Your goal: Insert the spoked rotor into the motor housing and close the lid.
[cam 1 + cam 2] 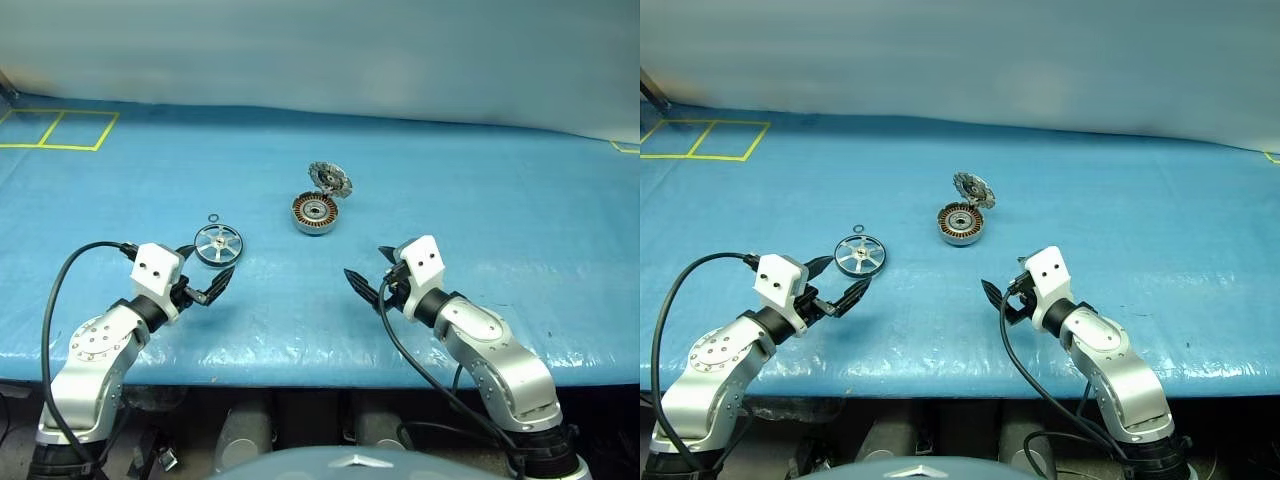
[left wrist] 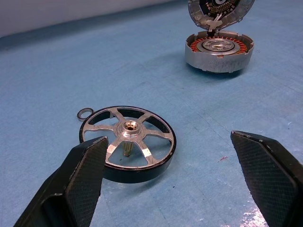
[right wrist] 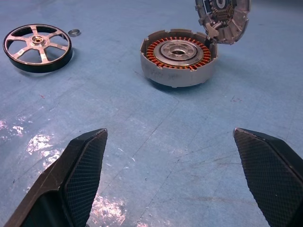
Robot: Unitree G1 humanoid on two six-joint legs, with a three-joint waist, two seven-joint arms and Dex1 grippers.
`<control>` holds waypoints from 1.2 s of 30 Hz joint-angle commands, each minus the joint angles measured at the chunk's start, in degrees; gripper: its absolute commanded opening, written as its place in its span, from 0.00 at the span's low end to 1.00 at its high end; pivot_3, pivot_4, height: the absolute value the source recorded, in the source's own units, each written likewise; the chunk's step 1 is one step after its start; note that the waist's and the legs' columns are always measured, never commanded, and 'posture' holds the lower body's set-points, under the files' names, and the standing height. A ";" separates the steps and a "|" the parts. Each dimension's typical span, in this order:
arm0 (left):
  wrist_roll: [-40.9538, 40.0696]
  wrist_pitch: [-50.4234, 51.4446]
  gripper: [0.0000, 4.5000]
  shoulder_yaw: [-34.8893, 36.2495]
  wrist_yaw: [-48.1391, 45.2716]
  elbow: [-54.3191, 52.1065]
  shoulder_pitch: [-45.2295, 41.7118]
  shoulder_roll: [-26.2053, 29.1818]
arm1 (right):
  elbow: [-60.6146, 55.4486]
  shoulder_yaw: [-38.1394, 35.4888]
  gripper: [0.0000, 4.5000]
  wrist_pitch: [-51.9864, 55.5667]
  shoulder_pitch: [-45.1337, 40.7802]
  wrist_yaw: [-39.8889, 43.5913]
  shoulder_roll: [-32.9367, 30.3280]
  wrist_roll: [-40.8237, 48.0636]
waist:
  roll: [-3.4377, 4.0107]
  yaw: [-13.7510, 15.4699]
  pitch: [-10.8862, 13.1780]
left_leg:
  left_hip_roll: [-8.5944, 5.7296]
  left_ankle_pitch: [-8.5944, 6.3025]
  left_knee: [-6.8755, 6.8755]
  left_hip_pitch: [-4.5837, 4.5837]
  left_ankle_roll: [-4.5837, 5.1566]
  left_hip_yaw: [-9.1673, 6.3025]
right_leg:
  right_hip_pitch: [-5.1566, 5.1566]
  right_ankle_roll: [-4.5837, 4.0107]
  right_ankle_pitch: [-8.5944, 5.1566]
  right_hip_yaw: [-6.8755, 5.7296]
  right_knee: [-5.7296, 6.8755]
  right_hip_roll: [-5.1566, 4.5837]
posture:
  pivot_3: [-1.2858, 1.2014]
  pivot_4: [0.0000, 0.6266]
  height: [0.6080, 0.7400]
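Wrinkled blue mat (image 1: 480, 200), six-spoked silver rotor (image 1: 218, 244), copper-wound round housing (image 1: 316, 212)

The table (image 1: 480, 190) is covered in bright blue sheeting, with yellow tape lines (image 1: 60, 130) marking boxes near the far left corner. The spoked rotor (image 2: 128, 143) is shiny silver with a black rim and a brassy bit at the hub. A tiny black ring (image 2: 84, 113) lies next to it. The motor housing (image 3: 178, 57) is dull grey outside, with copper-orange windings circling a silver centre. The lid (image 3: 223, 19) is grey with a dark circuit board inside. Both tools, left (image 1: 202, 274) and right (image 1: 369, 270), have black fingers (image 3: 83, 177) with a fine cross-hatched texture, on white and silver arms.
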 commanded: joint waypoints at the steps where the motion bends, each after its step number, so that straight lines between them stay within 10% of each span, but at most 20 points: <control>1: 0.04 -0.85 1.00 0.52 0.24 -0.32 -0.34 -0.32 | -0.64 -0.60 1.00 -1.10 -0.81 0.24 0.26 0.10 | 0.00 0.00 0.00 | 0.00 0.00 0.00 0.00 0.00 0.00 | 0.00 0.00 0.00 0.00 0.00 0.00 | 0.52 0.24 1.00; 36: 0.18 -1.54 1.00 0.49 -0.22 -0.01 -0.34 -0.55 | 0.12 3.03 1.00 0.33 -4.31 3.09 -2.71 -2.57 | 0.00 -0.04 0.00 | 0.00 0.00 0.00 0.00 0.00 0.01 | 0.00 -0.05 0.04 0.01 0.00 0.01 | 0.52 0.24 1.00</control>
